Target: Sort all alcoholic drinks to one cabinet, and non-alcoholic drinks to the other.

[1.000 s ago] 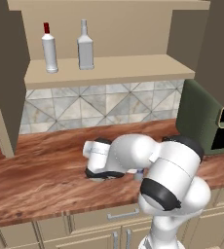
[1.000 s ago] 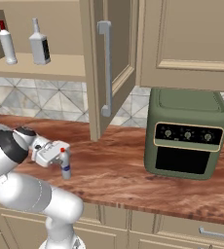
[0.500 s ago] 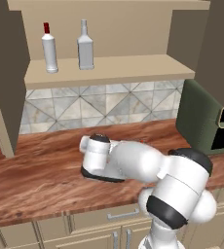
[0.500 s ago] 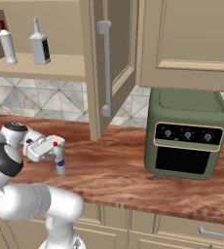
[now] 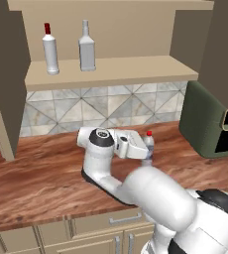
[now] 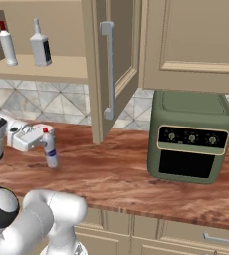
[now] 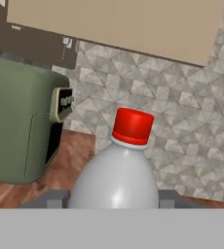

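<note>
Now arm swung right; jaws grip small red-capped bottle point(image 6: 50, 149) upright above counter point(image 6: 116, 174).

The worktop point(image 5: 41, 183) looks like polished reddish-brown wood with streaked grain and a soft sheen. Behind it the backsplash point(image 5: 111, 106) reads as matt grey-beige stone tile cut in triangles. The 2 cabinets point(image 6: 186, 45) are smooth tan wood, matt, with a satin grey metal bar handle point(image 6: 108, 69). The small bottle point(image 7: 116, 177) seems opaque, glossy plastic with a smooth red plastic cap. The air fryer point(image 6: 191, 137) has a matt olive-green shell, possibly painted metal.
</note>
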Available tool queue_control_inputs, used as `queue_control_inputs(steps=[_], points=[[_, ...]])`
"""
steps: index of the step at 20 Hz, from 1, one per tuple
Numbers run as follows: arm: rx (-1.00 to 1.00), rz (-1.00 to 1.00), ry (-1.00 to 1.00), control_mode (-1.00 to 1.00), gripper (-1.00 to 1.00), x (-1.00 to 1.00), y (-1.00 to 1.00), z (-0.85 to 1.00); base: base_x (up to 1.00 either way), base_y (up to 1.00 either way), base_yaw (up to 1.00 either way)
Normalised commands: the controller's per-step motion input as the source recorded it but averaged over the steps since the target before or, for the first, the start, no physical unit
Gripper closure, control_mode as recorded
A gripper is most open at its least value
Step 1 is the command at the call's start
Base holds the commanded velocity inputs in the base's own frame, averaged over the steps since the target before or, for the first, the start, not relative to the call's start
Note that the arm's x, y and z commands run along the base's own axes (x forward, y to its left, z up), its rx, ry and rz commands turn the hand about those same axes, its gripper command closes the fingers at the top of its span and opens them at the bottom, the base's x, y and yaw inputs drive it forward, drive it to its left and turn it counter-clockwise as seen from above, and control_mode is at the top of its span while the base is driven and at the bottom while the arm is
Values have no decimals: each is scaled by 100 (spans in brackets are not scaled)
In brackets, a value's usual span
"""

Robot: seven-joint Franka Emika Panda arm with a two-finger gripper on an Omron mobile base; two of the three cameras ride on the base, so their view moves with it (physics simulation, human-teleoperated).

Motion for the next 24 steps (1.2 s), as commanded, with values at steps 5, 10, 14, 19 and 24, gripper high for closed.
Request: queue_control_inputs(steps=[5, 10, 14, 19, 24], points=[[8, 29, 1, -100, 100, -43, 0, 80, 0, 0, 0], [17, 35, 6, -100, 100, -35, 0, 71, 0, 0, 0], [22, 40, 11, -100, 100, -37, 0, 57, 0, 0, 0], [17, 35, 14, -100, 100, -42, 0, 50, 0, 0, 0], [3, 27, 17, -100, 100, -45, 0, 43, 0, 0, 0]])
